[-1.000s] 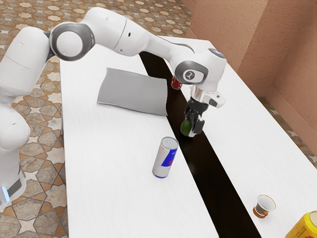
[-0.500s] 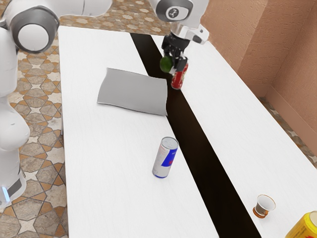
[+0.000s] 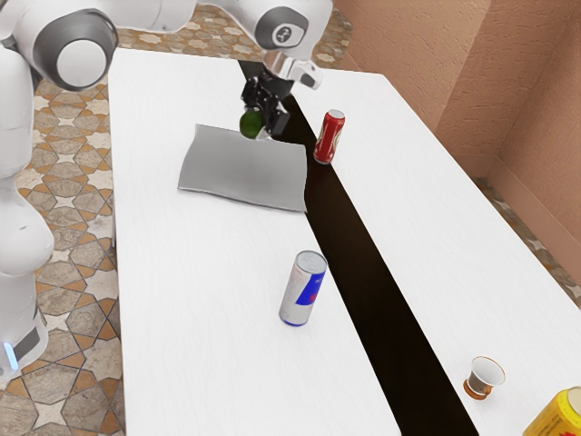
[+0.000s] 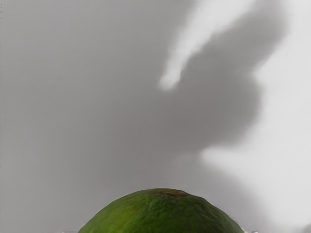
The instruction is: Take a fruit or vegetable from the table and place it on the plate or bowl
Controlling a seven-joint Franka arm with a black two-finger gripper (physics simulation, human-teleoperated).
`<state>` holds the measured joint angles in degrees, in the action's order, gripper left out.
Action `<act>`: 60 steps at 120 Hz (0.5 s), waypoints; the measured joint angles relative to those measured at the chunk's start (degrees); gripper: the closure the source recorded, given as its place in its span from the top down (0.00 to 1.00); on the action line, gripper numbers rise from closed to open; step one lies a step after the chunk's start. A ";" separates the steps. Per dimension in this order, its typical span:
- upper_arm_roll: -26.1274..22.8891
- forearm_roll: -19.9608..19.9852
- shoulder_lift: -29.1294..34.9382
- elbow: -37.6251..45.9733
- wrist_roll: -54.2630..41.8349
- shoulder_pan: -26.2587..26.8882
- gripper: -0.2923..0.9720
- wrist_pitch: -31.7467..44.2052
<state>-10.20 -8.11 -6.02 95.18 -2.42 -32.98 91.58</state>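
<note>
The gripper (image 3: 257,120) is clamped on the green fruit (image 3: 248,123), held in the air just above the grey plate's (image 3: 227,173) far edge — the plate lies directly beneath the claw, so the coming move is probably a short descent and release.

The white arm (image 3: 23,209) rises as a column at the exterior view's left, beside the tabletop's (image 3: 200,300) long edge. It bends at a grey-capped joint (image 3: 82,50) near the far corner and reaches toward the exterior view's right. Its wrist (image 3: 283,25) sits high above the tabletop's far end, with the hand pointing steeply down. The black gripper (image 3: 254,125) hangs clear of the surface, its two fingers closed from both sides on a small green fruit (image 3: 248,122).
</note>
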 joint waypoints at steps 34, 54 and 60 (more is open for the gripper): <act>-0.62 0.47 -0.32 -0.96 -3.96 0.20 0.74 0.71; -16.96 -1.04 -0.28 -5.59 -4.14 -0.04 0.76 0.70; -25.56 -3.05 -0.51 -7.11 -3.10 1.75 0.76 0.68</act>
<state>-35.76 -11.16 -6.54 88.07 -5.52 -31.23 92.26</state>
